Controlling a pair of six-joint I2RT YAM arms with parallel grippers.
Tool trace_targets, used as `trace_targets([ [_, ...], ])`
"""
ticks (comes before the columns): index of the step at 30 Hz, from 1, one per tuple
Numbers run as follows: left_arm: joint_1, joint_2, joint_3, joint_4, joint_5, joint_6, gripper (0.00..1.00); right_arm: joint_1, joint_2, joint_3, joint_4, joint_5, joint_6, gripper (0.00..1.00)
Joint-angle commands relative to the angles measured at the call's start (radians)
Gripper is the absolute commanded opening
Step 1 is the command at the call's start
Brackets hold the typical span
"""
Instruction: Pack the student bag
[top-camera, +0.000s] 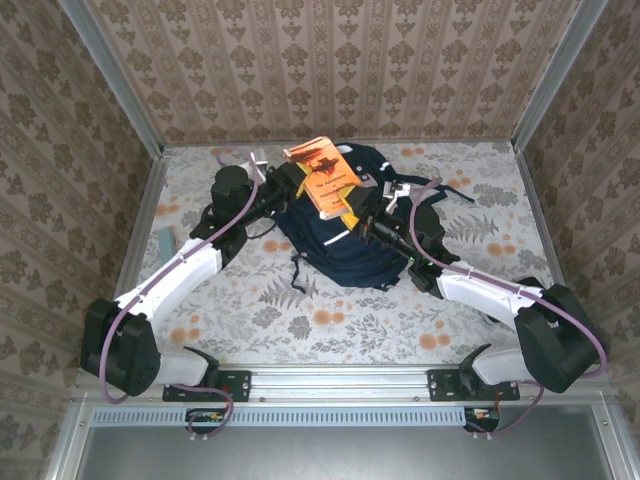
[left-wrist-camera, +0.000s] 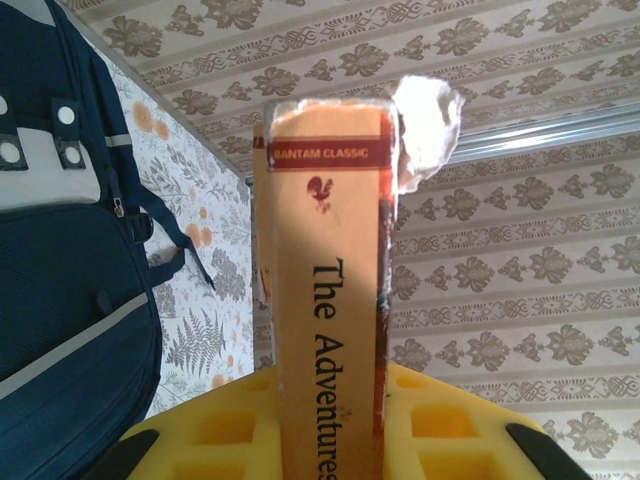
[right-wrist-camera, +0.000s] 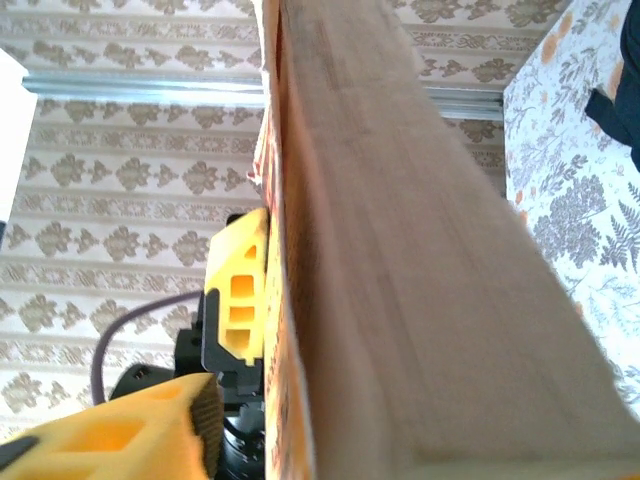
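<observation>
The book (left-wrist-camera: 330, 300) fills the gap between the left fingers (left-wrist-camera: 215, 430); only a narrow slot separates it from the right finger (right-wrist-camera: 100, 440). Below both, the bag (top-camera: 340, 250) blocks the way down, while bare table (top-camera: 330, 322) lies behind them, toward the bases.

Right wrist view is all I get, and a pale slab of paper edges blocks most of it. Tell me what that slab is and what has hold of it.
Observer: It is an orange paperback book. The left wrist view shows its spine, printed "Bantam Classic" and "The Adventures".
Operator: Say which gripper has it.
Observer: The left gripper is shut on the book, with its yellow fingers on either side of the spine.
Operator: Now place the bag for me.
Observer: In the top view the large navy-blue fabric backpack lies on the table between the two arms, and the book overlaps its far part.
</observation>
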Motion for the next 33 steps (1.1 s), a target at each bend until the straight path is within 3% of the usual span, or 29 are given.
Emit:
trace_targets([
  [1, -0.005, -0.026, -0.009, 0.074, -0.008, -0.02, 0.21, 0.004, -0.007, 0.006, 0.048, 0.041, 0.006, 0.5],
  [3, -0.003, -0.027, -0.018, 0.069, -0.01, -0.018, 0.23, 0.003, -0.016, 0.001, 0.039, 0.052, -0.02, 0.39],
  [5, 0.0, -0.032, -0.02, 0.023, -0.014, 0.011, 0.32, 0.004, -0.034, 0.002, -0.013, 0.068, -0.062, 0.29],
  [9, 0.012, -0.045, 0.02, -0.253, -0.066, 0.182, 0.58, 0.001, -0.097, 0.028, -0.26, 0.107, -0.2, 0.21],
  [14, 0.014, -0.025, 0.059, -0.44, -0.055, 0.385, 0.82, -0.024, -0.225, 0.06, -0.617, 0.226, -0.393, 0.17],
  [20, -0.023, 0.039, 0.151, -0.634, -0.059, 0.586, 0.86, -0.133, -0.372, 0.067, -0.879, 0.294, -0.528, 0.16],
  [25, -0.099, 0.153, 0.266, -0.753, -0.076, 0.752, 0.85, -0.231, -0.441, 0.083, -1.052, 0.275, -0.595, 0.17],
  [33, -0.308, 0.423, 0.57, -1.0, -0.35, 1.054, 0.85, -0.325, -0.581, 0.066, -1.265, 0.354, -0.647, 0.17],
])
